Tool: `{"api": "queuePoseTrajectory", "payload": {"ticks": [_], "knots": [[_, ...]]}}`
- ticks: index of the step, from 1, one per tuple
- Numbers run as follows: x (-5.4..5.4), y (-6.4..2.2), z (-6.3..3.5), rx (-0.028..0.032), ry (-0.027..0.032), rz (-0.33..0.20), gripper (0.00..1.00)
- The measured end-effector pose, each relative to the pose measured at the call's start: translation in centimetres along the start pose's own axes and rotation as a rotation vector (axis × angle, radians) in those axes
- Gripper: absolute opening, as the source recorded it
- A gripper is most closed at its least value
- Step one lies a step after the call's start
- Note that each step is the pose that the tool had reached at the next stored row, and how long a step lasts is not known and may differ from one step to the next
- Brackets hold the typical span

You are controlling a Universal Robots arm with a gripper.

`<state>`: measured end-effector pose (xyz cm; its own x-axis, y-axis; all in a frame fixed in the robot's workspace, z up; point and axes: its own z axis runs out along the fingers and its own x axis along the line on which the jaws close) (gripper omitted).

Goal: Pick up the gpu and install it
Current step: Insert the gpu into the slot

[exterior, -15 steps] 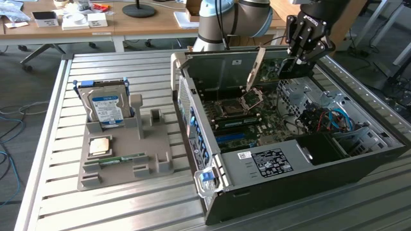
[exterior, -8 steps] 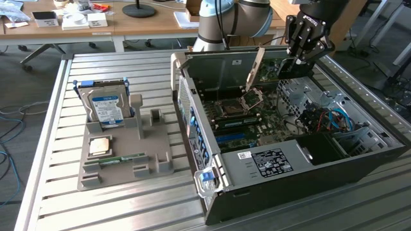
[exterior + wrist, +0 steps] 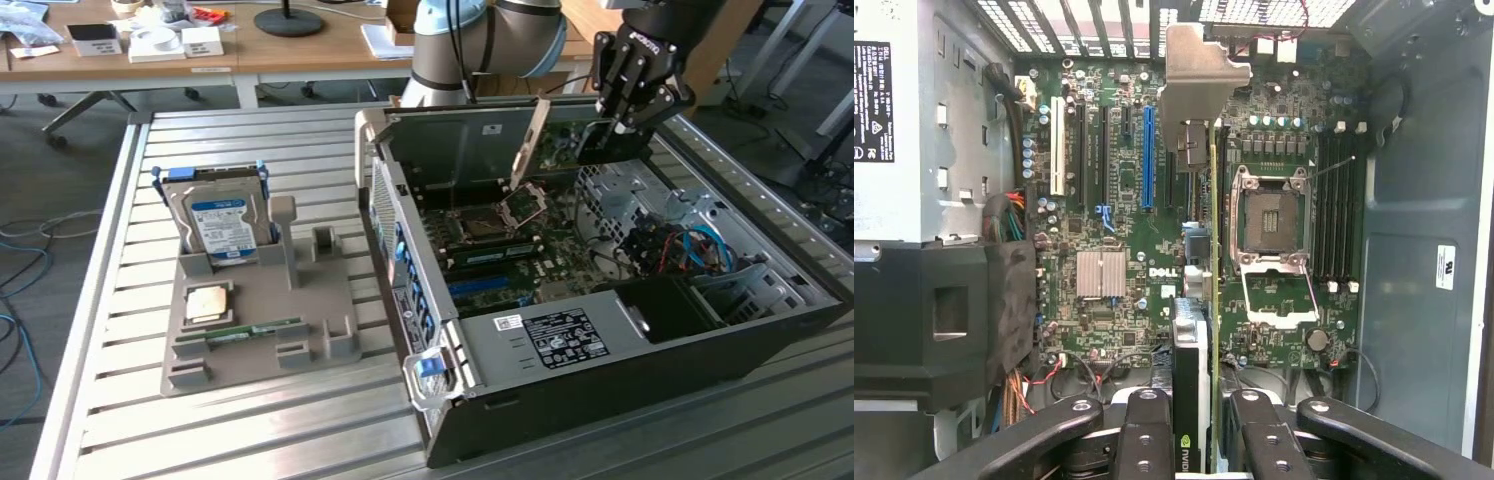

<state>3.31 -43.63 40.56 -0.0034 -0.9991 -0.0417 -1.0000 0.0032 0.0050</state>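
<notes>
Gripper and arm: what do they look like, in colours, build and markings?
The gripper is black, built of jointed linkage fingers with silvery bolt heads, and carries white lettering on its body. The arm is a thick silvery-grey tube with light blue joint caps; black cables run along it.

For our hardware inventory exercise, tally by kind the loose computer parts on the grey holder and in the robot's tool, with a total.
Boxy silver hard drive with blue-white label: 1
Square tan processor chip: 1
Narrow green memory stick: 1
Thin dark gpu card with silvery bracket, gripped by the black tool: 1
Total: 4
</notes>
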Motion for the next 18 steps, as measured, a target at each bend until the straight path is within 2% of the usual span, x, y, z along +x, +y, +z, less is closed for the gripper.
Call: {"api": "queuePoseTrajectory", "payload": {"ticks": [12,18], "knots": [[0.02,0.01,0.23,0.0000,0.0001,0.000,0.27],[0.02,0.48,0.27,-0.0001,0.0002,0.000,0.27]]}}
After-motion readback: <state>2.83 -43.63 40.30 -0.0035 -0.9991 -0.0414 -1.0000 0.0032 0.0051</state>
